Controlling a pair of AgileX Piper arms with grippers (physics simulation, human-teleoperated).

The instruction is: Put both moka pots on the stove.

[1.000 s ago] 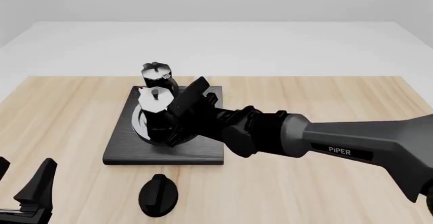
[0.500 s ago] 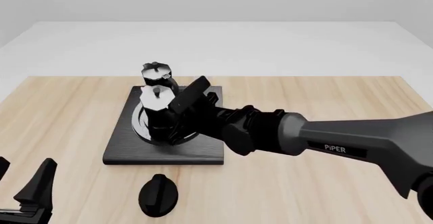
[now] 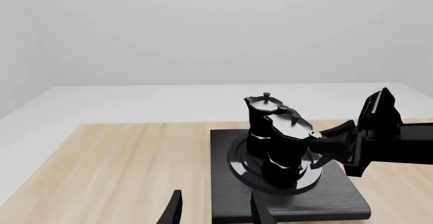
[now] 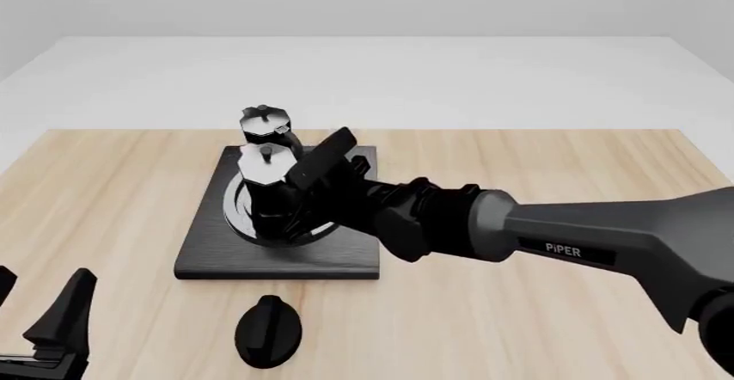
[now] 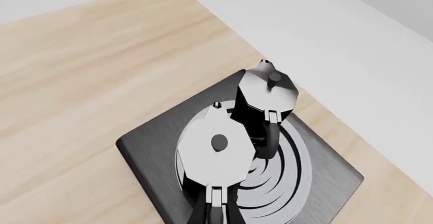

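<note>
The stove (image 4: 206, 251) lies left of the table's middle, and both moka pots stand upright on its rings. The far moka pot (image 4: 266, 126) stands free at the back of the rings. Just in front of it, the near moka pot (image 4: 266, 186) has its handle turned toward my right gripper (image 4: 301, 193), which is shut on that handle. In the right wrist view the near pot's lid (image 5: 215, 148) is just below the camera and the far pot (image 5: 269, 95) is beyond it. My left gripper (image 4: 40, 298) rests open at the front left corner, holding nothing.
A black oval knob (image 4: 267, 330) lies on the wood just in front of the stove's near edge. My right arm (image 4: 573, 242) stretches across the table's right half toward the stove. The pale surface beyond the wooden top is bare.
My right gripper has carried the near moka pot a little farther back, closer to the far pot. The left arm has not moved.
</note>
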